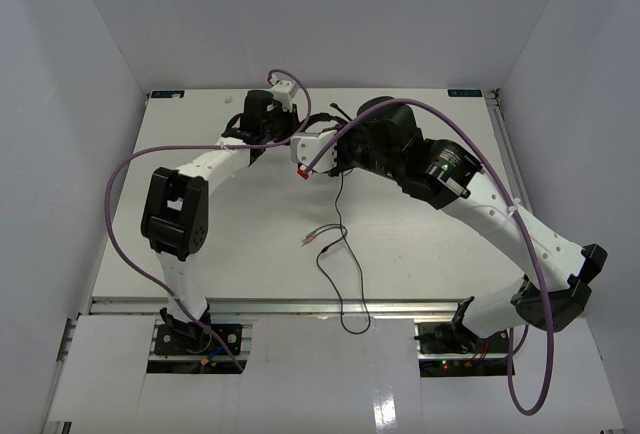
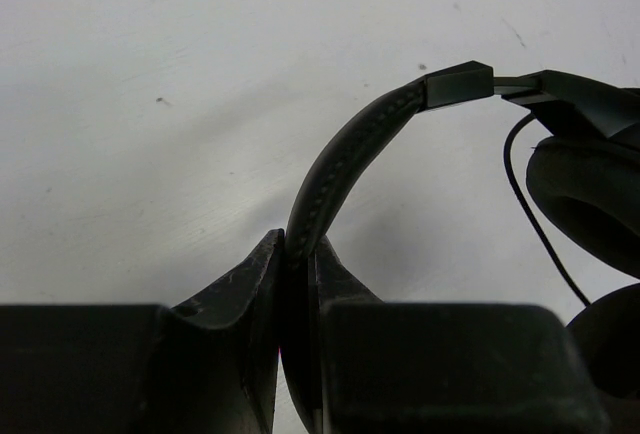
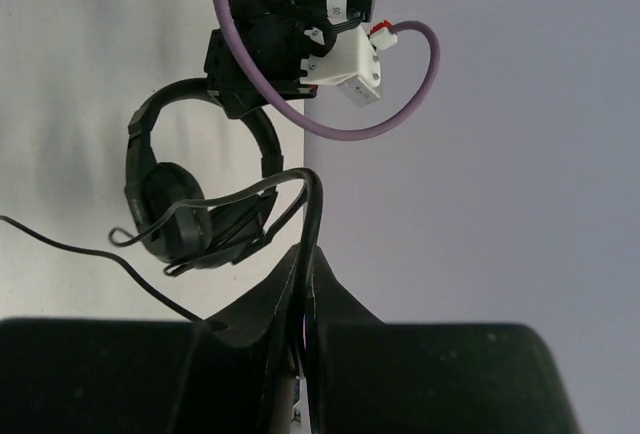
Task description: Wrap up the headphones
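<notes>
Bright, even overhead light washes the white table (image 1: 420, 244), leaving soft shadows. Glare marks the glossy strip (image 1: 385, 406) past its near edge. Both wrist views show a dark, blurred foreground.

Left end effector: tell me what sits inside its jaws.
The headphones, by their padded headband, pinched in the shut left end effector. The band's lower stretch is covered by it.
</notes>
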